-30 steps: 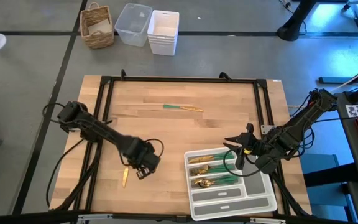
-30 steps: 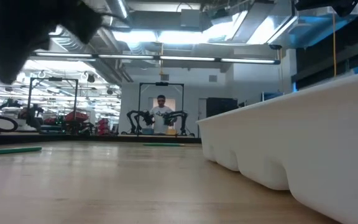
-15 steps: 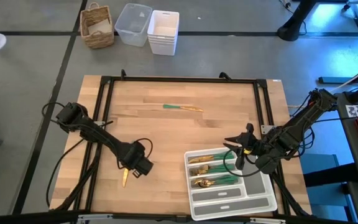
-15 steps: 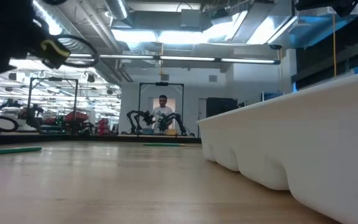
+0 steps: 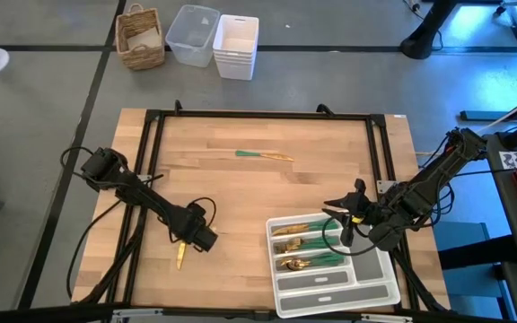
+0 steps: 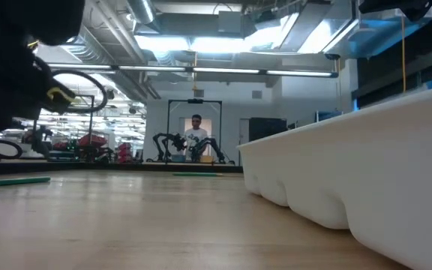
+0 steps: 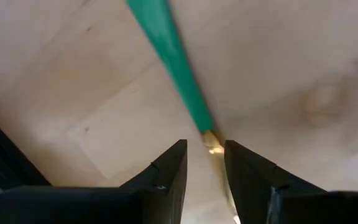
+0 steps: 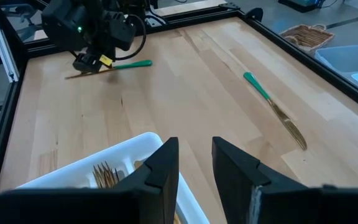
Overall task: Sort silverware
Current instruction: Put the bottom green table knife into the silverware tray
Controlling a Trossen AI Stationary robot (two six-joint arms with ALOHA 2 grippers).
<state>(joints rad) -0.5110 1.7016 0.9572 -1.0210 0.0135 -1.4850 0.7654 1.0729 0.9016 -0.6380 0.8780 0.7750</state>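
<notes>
One piece of silverware lies flat on the table near its left front: green handle, gold head. My left gripper is low over it and open, a finger on either side of the gold neck; I cannot tell if they touch it. A green-handled knife lies alone toward the far middle. More silverware rests in the white tray at the front right. My right gripper hovers open over the tray's far right corner.
Black frame rails run along the table's edges. A wicker basket, a clear bin and stacked white bins stand on the floor beyond the far edge. A person stands far off in the room.
My left gripper has moved a little toward the table's left edge and come down over the loose piece of silverware, which stays where it lay. My right gripper has kept still.
</notes>
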